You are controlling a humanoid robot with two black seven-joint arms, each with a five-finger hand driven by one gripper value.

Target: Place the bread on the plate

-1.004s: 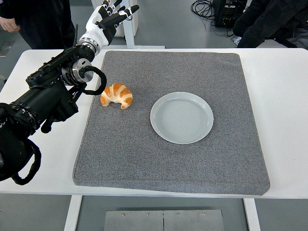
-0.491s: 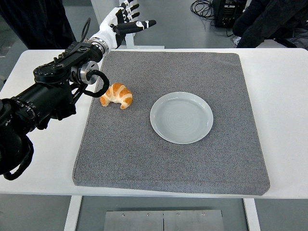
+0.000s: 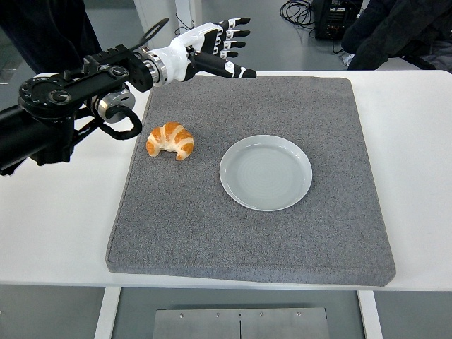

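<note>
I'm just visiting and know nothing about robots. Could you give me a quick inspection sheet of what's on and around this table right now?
Surface: white table with a grey felt mat covering most of it.
Job's things: croissant lies on the mat's left part, apart from the plate; the pale plate sits mid-mat with nothing on it.
Clutter: nothing seen.
Hands: left hand, fingers spread, holds nothing, above the mat's far left edge, beyond the croissant. Right hand not in view.
Cables: black loop at the left arm's wrist; a coil of cables on the floor beyond the table.
Surroundings: people in dark clothing at the top corners; grey floor.
</note>
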